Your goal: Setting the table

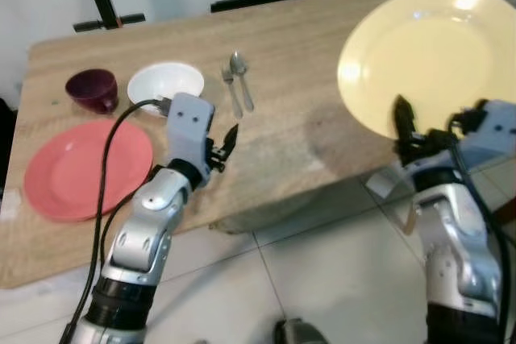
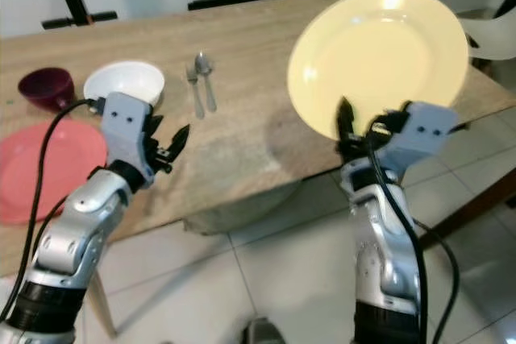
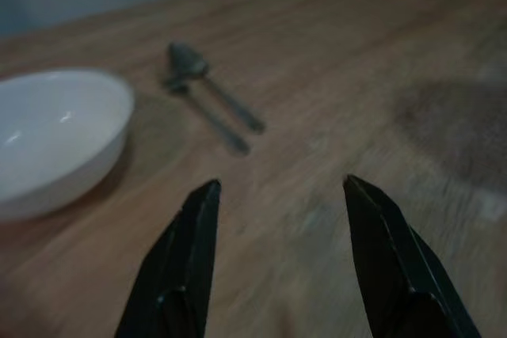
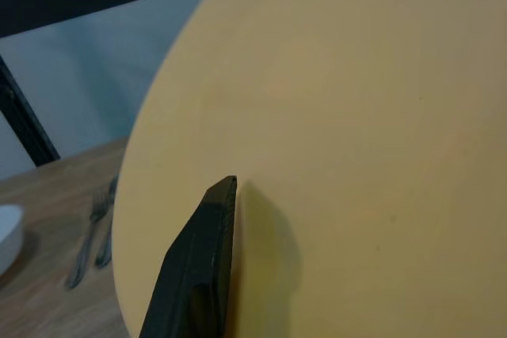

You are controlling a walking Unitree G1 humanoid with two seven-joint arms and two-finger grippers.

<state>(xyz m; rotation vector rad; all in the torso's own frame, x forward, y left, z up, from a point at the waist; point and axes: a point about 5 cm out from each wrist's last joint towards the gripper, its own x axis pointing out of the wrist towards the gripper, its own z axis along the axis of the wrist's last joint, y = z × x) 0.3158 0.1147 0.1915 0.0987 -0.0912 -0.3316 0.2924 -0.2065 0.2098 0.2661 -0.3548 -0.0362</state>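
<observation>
Yellow plate (image 2: 379, 58) held aloft over the table's (image 1: 306, 46) right near corner, tilted up on edge with its face toward the camera. Gripped at the lower rim by the right gripper (image 2: 359, 130), fingers clamped on the rim: one black finger (image 4: 202, 263) lying flat against the plate's face in the right wrist view, the other presumably behind. Rim grip likely chosen so the plate can be lowered flat without the fingers getting trapped beneath.

Left gripper (image 1: 224, 147) hovering over the near edge of the table, about mid-length, fingers spread and empty; bare wood between them in the left wrist view. Probably parked clear of the open stretch of table on the right.

Already on the table:
- red plate (image 1: 87, 168) at the left near corner
- white bowl (image 1: 165, 86) behind it, toward the middle
- dark maroon cup (image 1: 93, 89) just left of the bowl
- fork (image 1: 231, 90) and spoon (image 1: 242, 78) side by side, right of the bowl, pointing toward the far edge

Judgement: second place setting in progress; yellow plate not yet set down, right half of the table open for it. Needs levelling before release, else risk of sliding off the corner.
</observation>
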